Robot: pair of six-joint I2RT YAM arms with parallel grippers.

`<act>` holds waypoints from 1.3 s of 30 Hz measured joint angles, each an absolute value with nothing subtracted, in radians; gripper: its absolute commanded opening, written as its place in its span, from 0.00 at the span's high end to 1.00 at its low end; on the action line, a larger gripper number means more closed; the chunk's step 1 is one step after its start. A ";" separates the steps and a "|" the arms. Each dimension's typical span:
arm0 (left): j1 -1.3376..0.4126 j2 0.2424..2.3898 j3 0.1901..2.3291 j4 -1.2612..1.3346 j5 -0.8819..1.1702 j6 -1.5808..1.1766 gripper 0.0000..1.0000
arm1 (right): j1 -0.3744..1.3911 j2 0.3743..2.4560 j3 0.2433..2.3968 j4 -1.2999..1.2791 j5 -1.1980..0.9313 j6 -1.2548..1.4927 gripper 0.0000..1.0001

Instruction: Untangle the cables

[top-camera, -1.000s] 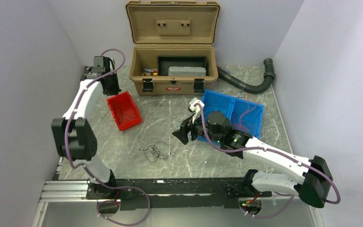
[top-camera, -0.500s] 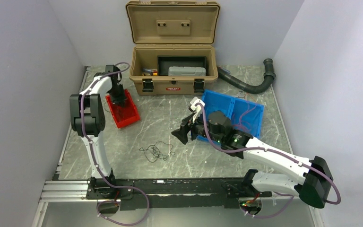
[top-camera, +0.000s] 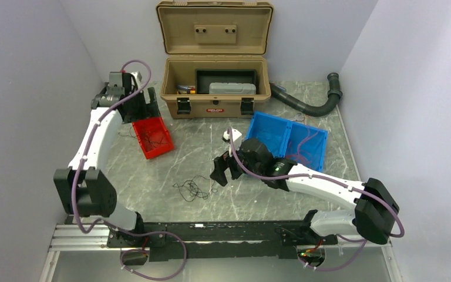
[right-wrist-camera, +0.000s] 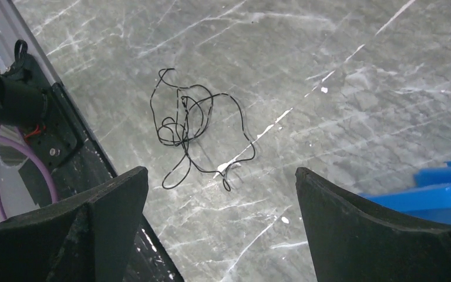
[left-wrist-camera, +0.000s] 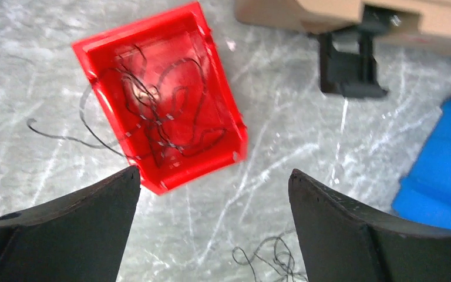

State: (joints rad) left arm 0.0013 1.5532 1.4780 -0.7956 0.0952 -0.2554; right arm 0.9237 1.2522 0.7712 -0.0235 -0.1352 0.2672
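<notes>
A small tangle of thin dark cables (top-camera: 195, 188) (right-wrist-camera: 188, 123) lies loose on the grey table, near the front. More thin cables (left-wrist-camera: 164, 117) lie in the red bin (top-camera: 152, 137) (left-wrist-camera: 217, 94), and one strand (left-wrist-camera: 53, 136) trails over its left wall onto the table. My left gripper (top-camera: 141, 111) (left-wrist-camera: 214, 176) hangs above the red bin's far side, open and empty. My right gripper (top-camera: 224, 173) (right-wrist-camera: 220, 173) hovers just right of the loose tangle, open, with nothing between its fingers. The tangle's edge (left-wrist-camera: 270, 261) also shows at the bottom of the left wrist view.
An open tan toolbox (top-camera: 214, 82) stands at the back. A thick black corrugated hose (top-camera: 305, 106) curves at the back right. A blue two-part bin (top-camera: 290, 138) (right-wrist-camera: 446, 182) sits behind my right arm. The black base rail (top-camera: 211, 232) (right-wrist-camera: 53, 135) runs along the near edge.
My left gripper dipped into the red bin, then rose back out of it and opened. My right arm lowered toward the loose tangle, and its jaws spread a little wider.
</notes>
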 measured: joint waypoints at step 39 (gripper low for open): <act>-0.741 0.986 0.580 -0.579 -0.033 -0.985 0.01 | 0.843 0.995 0.658 -0.089 0.091 0.431 0.01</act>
